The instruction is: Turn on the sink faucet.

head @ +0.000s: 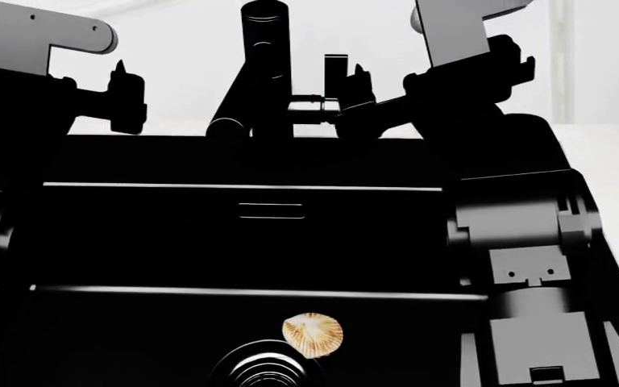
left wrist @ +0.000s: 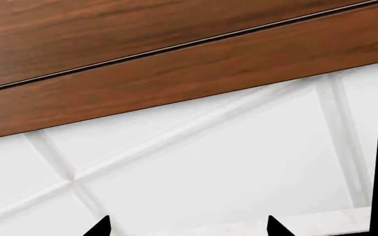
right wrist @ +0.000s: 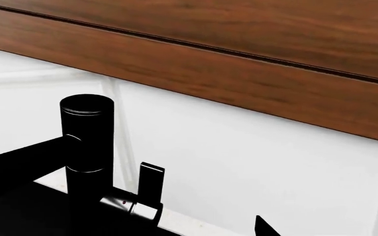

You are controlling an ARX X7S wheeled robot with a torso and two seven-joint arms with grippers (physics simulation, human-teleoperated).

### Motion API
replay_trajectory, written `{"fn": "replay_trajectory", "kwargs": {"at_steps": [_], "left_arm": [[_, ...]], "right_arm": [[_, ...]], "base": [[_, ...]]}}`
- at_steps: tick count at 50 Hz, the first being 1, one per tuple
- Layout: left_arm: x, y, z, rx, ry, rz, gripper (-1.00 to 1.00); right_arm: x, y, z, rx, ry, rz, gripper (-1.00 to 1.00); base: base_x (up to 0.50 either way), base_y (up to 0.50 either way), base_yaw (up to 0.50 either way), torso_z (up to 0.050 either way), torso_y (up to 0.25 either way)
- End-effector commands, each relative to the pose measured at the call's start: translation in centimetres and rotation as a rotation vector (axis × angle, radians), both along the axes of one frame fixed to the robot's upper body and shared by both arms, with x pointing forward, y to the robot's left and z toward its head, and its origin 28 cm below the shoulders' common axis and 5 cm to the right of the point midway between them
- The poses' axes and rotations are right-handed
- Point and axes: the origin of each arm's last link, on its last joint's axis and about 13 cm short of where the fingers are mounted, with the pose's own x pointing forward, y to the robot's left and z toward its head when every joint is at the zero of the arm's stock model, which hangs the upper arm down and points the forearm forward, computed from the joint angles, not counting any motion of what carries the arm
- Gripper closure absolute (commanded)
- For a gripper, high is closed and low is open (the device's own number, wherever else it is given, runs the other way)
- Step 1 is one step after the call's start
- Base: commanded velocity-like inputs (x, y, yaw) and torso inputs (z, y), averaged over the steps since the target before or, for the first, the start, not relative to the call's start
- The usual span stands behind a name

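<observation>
The matte black sink faucet [head: 264, 64] stands upright behind the sink [head: 245, 242], its spout angled down to the left and its small side lever [head: 335, 74] on the right. My right gripper [head: 353, 90] is open right beside the lever. In the right wrist view the faucet post [right wrist: 87, 142] and lever [right wrist: 151, 182] are close in front of the right gripper [right wrist: 179, 228]; only one fingertip [right wrist: 263, 227] shows. My left gripper [head: 126, 93] is open and empty, left of the faucet. In the left wrist view it [left wrist: 189, 228] faces the white tiled wall.
A pale orange shell-like object [head: 312, 334] lies in the basin beside the round ringed drain [head: 267, 369]. Brown wood cabinets [left wrist: 175, 54] hang above the white tiled wall [left wrist: 208, 162]. White counter [head: 611, 161] runs to the right of the sink.
</observation>
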Motion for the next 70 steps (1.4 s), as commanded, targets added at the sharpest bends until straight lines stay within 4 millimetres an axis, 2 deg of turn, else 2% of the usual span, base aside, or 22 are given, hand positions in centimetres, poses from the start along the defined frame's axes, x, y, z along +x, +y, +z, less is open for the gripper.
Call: {"fn": "replay_trajectory", "kwargs": {"at_steps": [1, 6, 7, 8, 15, 28, 38, 52, 57, 70], "left_arm": [[-0.1, 0.3, -0.9, -0.013, 0.009, -0.004, -1.0], [-0.2, 0.5, -1.1, -0.041, 0.009, -0.005, -1.0], [-0.2, 0.7, -1.2, -0.091, 0.012, -0.024, -1.0], [-0.2, 0.5, -1.3, -0.093, 0.008, -0.021, -1.0], [-0.3, 0.9, -1.5, -0.091, 0.013, -0.011, -1.0], [-1.0, 1.1, -1.2, -0.089, -0.065, -0.036, -1.0], [-1.1, 1.1, -1.2, -0.07, -0.061, -0.031, -1.0], [-1.5, 1.3, -1.1, -0.09, -0.074, -0.025, -1.0], [-1.5, 1.2, -1.7, -0.092, -0.07, -0.017, -1.0], [-2.6, 1.6, -1.2, -0.081, -0.091, -0.032, -1.0]], "right_arm": [[0.6, 1.7, -0.6, 0.043, 0.041, 0.064, -1.0], [0.8, 2.3, -0.8, 0.051, 0.044, 0.063, -1.0], [0.8, 2.5, -0.9, 0.061, 0.048, 0.064, -1.0], [0.8, 2.7, -1.0, 0.009, 0.041, 0.076, -1.0], [0.8, 3.8, -0.8, 0.038, 0.071, 0.102, -1.0], [0.8, 4.1, -0.6, 0.056, 0.075, 0.062, -1.0], [0.7, 3.9, -0.8, 0.078, 0.083, -0.005, -1.0], [0.8, 4.1, 0.0, 0.124, 0.057, -0.038, -1.0], [0.9, 4.2, 0.4, 0.135, 0.048, -0.037, -1.0], [1.0, 4.5, 1.9, 0.151, 0.02, -0.027, -1.0]], "base": [[0.0, 0.0, 0.0, 0.0, 0.0], [0.0, 0.0, 0.0, 0.0, 0.0], [0.0, 0.0, 0.0, 0.0, 0.0], [0.0, 0.0, 0.0, 0.0, 0.0], [0.0, 0.0, 0.0, 0.0, 0.002], [0.0, 0.0, 0.0, 0.0, 0.0], [0.0, 0.0, 0.0, 0.0, 0.0], [0.0, 0.0, 0.0, 0.0, 0.0], [0.0, 0.0, 0.0, 0.0, 0.0], [0.0, 0.0, 0.0, 0.002, -0.143]]}}
